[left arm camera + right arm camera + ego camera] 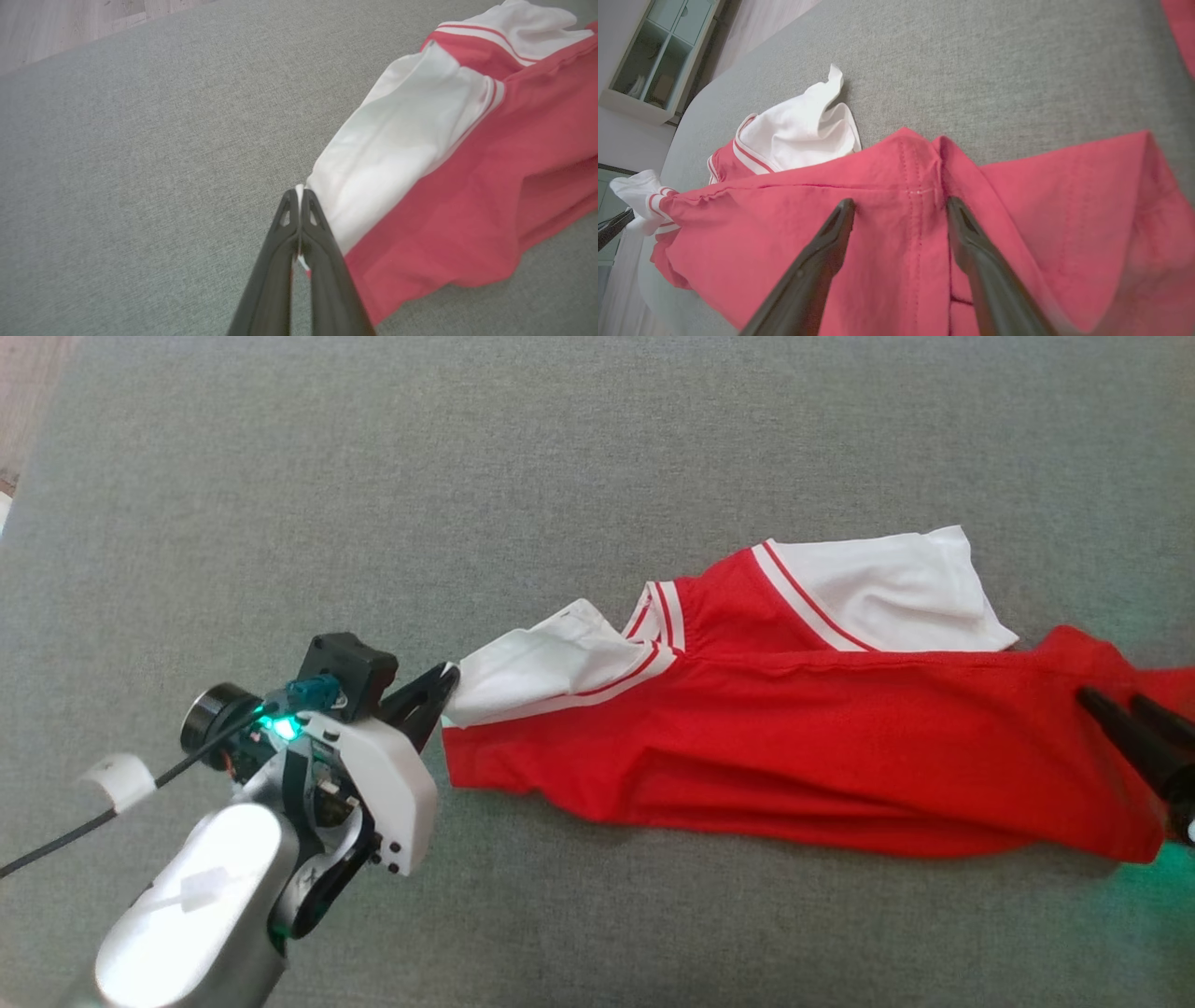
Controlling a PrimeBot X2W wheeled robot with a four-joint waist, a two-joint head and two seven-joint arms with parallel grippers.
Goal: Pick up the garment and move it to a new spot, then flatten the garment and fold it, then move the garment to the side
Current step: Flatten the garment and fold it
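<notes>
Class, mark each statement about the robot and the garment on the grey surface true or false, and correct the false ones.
1. The left gripper is shut on the white sleeve of the garment. True.
2. The right gripper grips the garment. False: its jaws stand open over the red cloth.
3. The garment rests on a grey surface. True.
4. The garment is folded square. False: it lies stretched out and creased.
</notes>
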